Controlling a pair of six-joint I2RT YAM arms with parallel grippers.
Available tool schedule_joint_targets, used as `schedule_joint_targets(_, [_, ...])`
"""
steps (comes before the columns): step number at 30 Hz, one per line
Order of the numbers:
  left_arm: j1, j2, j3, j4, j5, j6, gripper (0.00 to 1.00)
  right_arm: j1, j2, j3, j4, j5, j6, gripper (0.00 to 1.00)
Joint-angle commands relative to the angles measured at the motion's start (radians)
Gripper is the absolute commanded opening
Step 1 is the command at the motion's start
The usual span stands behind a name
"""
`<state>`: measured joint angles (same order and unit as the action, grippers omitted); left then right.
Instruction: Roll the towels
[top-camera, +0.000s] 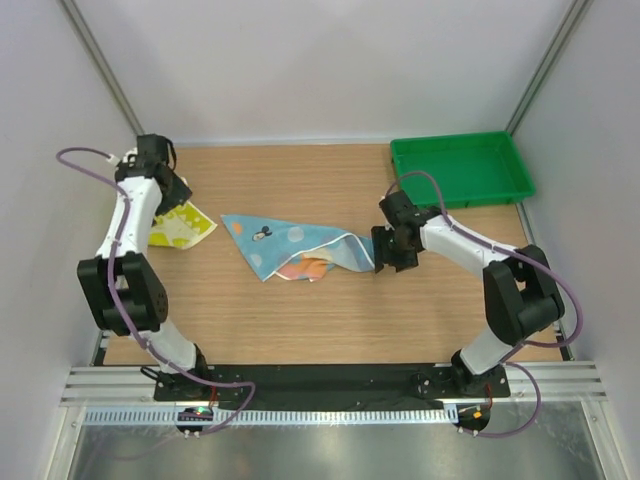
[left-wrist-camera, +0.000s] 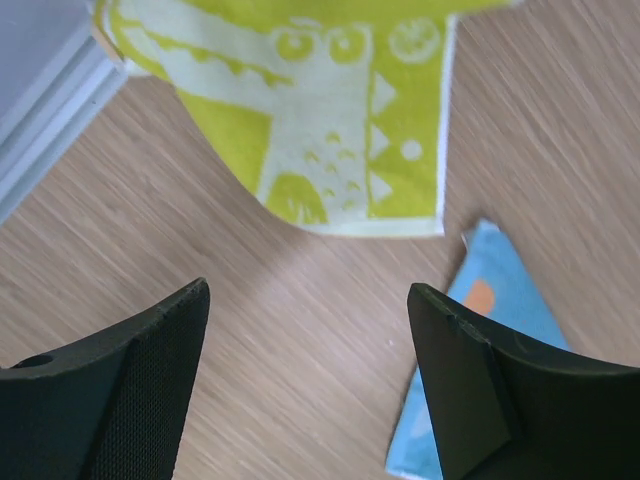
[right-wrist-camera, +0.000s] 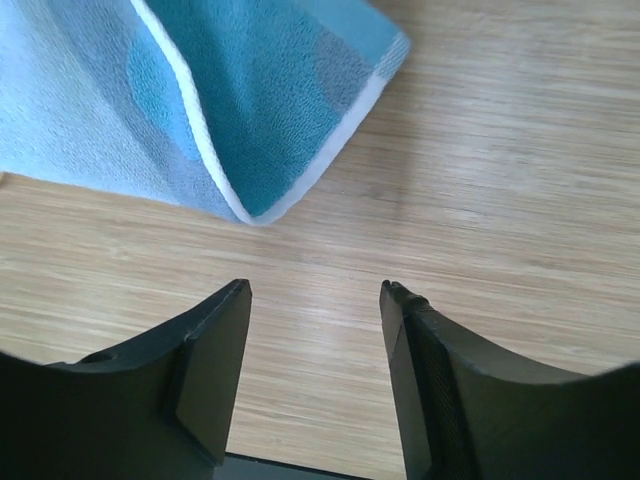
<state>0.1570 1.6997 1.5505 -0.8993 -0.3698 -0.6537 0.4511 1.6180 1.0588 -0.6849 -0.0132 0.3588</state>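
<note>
A wooden table (top-camera: 320, 310) is seen from above, with two black-and-white arms mounted at its near edge. A blue towel (top-camera: 290, 245) is spread loosely at the middle of the table, unrolled. Its far edge is laid flat and its near-right part is rumpled, where an orange patch is shown. A yellow towel (top-camera: 190, 228) is rumpled at the left, near the wall, and is partly hidden under the left arm. The two towels are kept apart. A green tray (top-camera: 460, 170) is placed at the far right corner, well apart from both towels.

The left gripper (left-wrist-camera: 305, 295) is held above the table just short of the yellow towel, its jaws spread wide with nothing between them. In its wrist view a pale crocodile figure is seen on the yellow cloth ahead. A corner of the blue towel is seen low at the right, beside one finger.

The right gripper (right-wrist-camera: 315, 290) is held at the right end of the blue towel. Its jaws are parted, with only bare wood seen between them. In its wrist view the towel's white-edged corner is seen just ahead of the fingertips, folded over and not gripped
</note>
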Motion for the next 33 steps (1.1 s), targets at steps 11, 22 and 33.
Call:
schedule_joint_targets(11, [-0.514,-0.314,-0.458,0.066,0.158,-0.165,0.77,-0.124,-0.187,-0.02,0.025,0.035,0.103,0.7])
schedule_joint_targets(22, [-0.643,-0.201,-0.578,0.235,0.213,-0.238,0.74,-0.157,-0.205,-0.052,0.039,-0.047,0.098,0.7])
schedule_joint_targets(33, [-0.643,-0.103,-0.563,0.266,0.186,-0.224,0.63,-0.158,-0.176,-0.057,0.048,-0.056,0.085,0.7])
